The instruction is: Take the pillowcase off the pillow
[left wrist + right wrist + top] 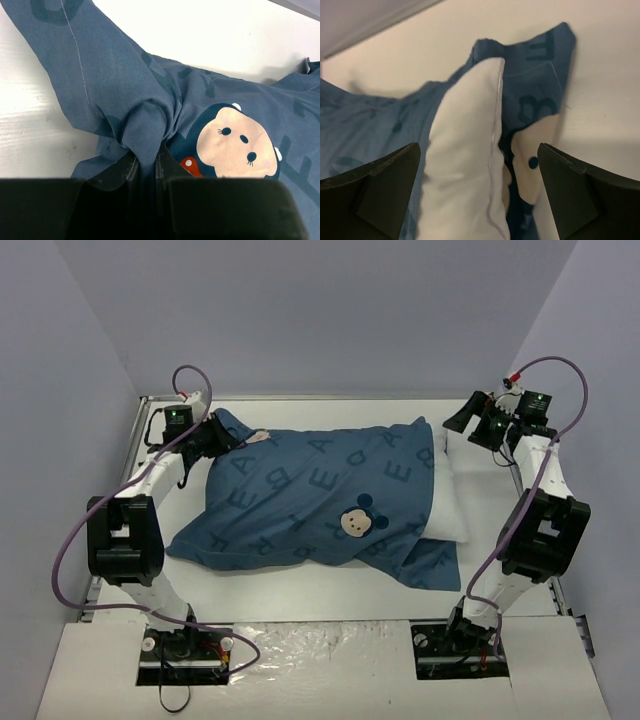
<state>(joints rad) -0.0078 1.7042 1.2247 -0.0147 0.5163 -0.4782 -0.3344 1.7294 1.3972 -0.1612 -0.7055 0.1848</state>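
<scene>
1. Left gripper (147,167), far left: jaws clamped on a bunched fold of pillowcase (310,495), likely for pulling it off.
2. Pillow (448,508), mid-bench (330,595): white end exposed at right.
3. Right gripper (480,165), far right: jaws apart, flanking that end.
</scene>
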